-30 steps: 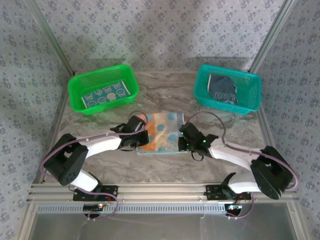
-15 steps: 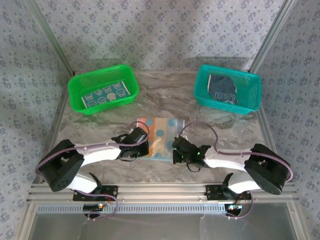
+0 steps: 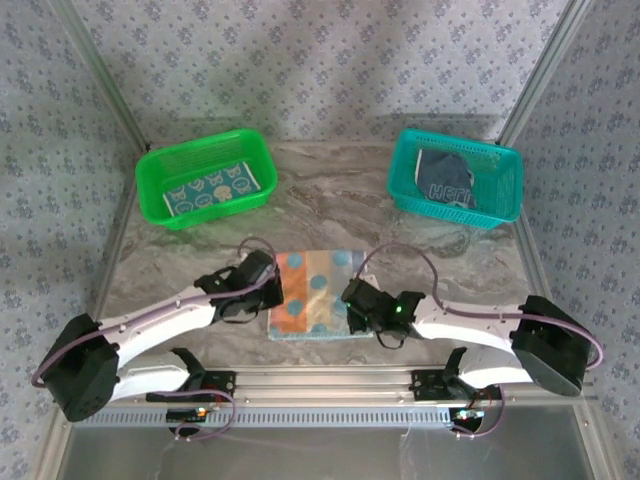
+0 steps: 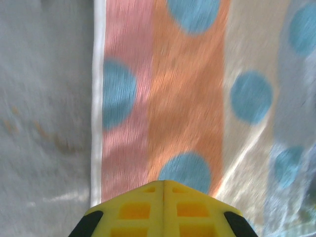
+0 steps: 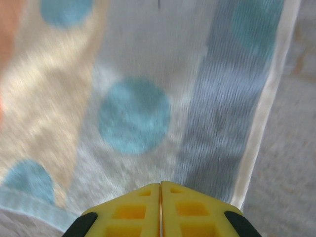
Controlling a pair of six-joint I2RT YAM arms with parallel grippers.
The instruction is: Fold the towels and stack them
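Over dotted towel (image 3: 315,300): left tool (image 4: 164,184) and right tool (image 5: 160,186), both closed.

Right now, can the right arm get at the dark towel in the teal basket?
Probably: its tool is shut but empty over the dotted towel. The dark towel lies uncovered in the teal basket, with bare table between.

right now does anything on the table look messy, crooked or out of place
Only the dark towel in the teal basket stands out: it lies crumpled, whereas the figured towel in the green basket lies flat. The dotted towel is smooth; nothing spilled.
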